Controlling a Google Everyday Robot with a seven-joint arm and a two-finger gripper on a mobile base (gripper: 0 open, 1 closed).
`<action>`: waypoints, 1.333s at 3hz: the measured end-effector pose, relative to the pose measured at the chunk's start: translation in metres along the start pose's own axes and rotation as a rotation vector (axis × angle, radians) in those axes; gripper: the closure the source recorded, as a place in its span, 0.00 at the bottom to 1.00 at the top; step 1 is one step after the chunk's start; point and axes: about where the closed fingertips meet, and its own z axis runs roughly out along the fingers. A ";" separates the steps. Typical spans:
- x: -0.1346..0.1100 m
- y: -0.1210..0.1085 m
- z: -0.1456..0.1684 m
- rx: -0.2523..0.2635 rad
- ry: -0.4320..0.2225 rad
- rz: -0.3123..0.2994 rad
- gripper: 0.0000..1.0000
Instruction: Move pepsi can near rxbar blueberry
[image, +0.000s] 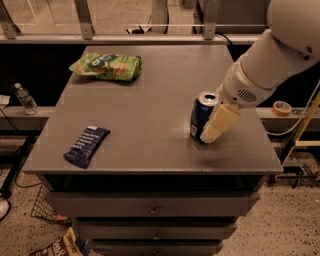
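The pepsi can (200, 117), dark blue with a silver top, stands upright on the right part of the grey table (150, 100). My gripper (214, 129), cream-coloured at the end of the white arm, comes in from the upper right. It sits low against the can's right front side and covers part of it. The rxbar blueberry (86, 145), a flat dark blue bar with white text, lies near the table's front left corner, far to the left of the can.
A green snack bag (106, 66) lies at the back left of the table. A water bottle (25, 98) stands on a ledge to the left. A tape roll (282, 107) lies on a ledge to the right. Drawers (150, 207) sit under the tabletop.
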 end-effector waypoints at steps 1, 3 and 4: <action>-0.008 0.002 0.007 -0.010 -0.009 -0.007 0.41; -0.044 0.021 0.002 -0.066 -0.091 -0.069 0.88; -0.045 0.023 0.002 -0.068 -0.092 -0.071 1.00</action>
